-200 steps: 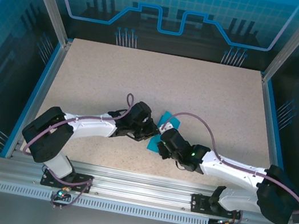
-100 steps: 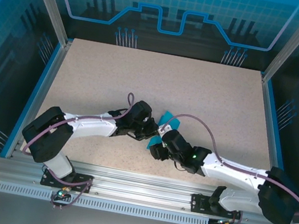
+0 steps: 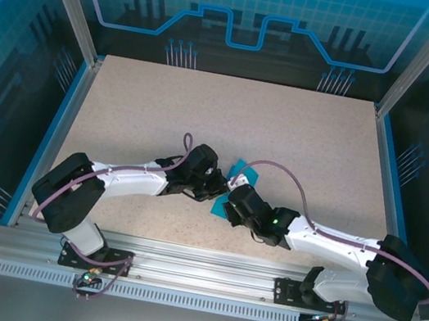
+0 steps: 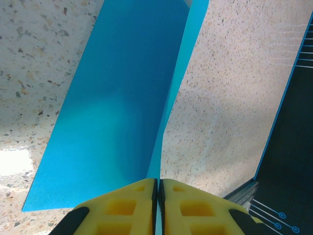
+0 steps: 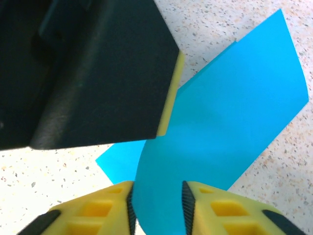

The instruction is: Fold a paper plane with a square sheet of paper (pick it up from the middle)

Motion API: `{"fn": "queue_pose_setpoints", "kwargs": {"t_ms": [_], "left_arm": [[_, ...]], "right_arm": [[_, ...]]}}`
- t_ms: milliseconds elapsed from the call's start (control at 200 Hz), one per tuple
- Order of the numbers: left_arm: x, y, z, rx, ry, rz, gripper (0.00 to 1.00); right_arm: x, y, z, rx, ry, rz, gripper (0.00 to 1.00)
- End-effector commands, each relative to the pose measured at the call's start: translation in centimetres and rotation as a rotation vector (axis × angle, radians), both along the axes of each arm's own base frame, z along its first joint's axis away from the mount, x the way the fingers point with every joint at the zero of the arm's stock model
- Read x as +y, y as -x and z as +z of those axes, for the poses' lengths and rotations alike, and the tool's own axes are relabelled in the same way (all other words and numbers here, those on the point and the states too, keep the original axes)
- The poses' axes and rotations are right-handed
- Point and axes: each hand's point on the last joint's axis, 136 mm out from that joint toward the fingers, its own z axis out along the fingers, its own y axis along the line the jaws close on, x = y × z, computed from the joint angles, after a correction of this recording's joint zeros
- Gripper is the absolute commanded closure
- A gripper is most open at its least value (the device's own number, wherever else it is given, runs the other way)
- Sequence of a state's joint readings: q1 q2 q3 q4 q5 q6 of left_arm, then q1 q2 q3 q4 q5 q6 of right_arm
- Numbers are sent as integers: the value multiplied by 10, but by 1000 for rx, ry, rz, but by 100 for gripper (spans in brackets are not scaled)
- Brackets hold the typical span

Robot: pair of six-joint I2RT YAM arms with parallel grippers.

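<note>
Left gripper (image 4: 157, 183): my yellow pads are clenched flat together on a thin edge of the square sheet of paper (image 4: 117, 107). That pinch lifts one flap upright while the broad panel lies flat on the speckled worktop (image 3: 286, 132). My guess is that I am anchoring this side so a crease can be made against it.

Right gripper (image 5: 157, 188): my pads stand part-way apart with a bowed flap of the sheet (image 5: 234, 103) running between them. The paper fills the gap. I cannot tell whether I am pressing it or merely standing around it.

My left finger (image 5: 88, 68) looms just beside, so both grippers work the same end of the sheet.

From above, the two wrists meet nose to nose. The teal sheet (image 3: 244, 171) shows at their far side, nearer the worktop's near edge than its far one and about midway between its left and right edges.

No pointed dart has formed yet, so I judge the fold is at an early stage.
</note>
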State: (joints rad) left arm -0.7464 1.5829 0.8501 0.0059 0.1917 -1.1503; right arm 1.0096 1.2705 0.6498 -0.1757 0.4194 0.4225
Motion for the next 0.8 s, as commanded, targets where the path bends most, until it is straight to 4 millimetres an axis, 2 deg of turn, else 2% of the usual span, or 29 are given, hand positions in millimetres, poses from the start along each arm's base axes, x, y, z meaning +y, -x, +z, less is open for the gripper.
{"fn": "queue_pose_setpoints", "kwargs": {"t_ms": [0, 210, 425, 490, 530, 600, 630, 795], "left_arm": [[-8, -1, 15, -24, 25, -33, 85], [-8, 0, 17, -27, 20, -38, 85], [-1, -1, 18, -42, -27, -37, 76], [8, -1, 16, -44, -65, -19, 74], [13, -2, 16, -48, -88, -1, 65], [20, -2, 17, -64, -111, 7, 64], [22, -2, 17, -68, -125, 11, 59], [28, 0, 19, -86, -151, 1, 57]], "right_arm": [[-3, -3, 11, -6, -2, -31, 73], [-2, -2, 13, 23, -17, -20, 85], [0, 0, 8, 100, -72, 5, 93], [0, 1, 5, 135, -106, 10, 94], [0, 1, 2, 157, -129, 12, 95], [-3, -2, -1, 191, -162, -8, 95], [-6, -3, -3, 208, -178, -19, 95], [-14, -7, -13, 304, -275, -42, 95]]}}
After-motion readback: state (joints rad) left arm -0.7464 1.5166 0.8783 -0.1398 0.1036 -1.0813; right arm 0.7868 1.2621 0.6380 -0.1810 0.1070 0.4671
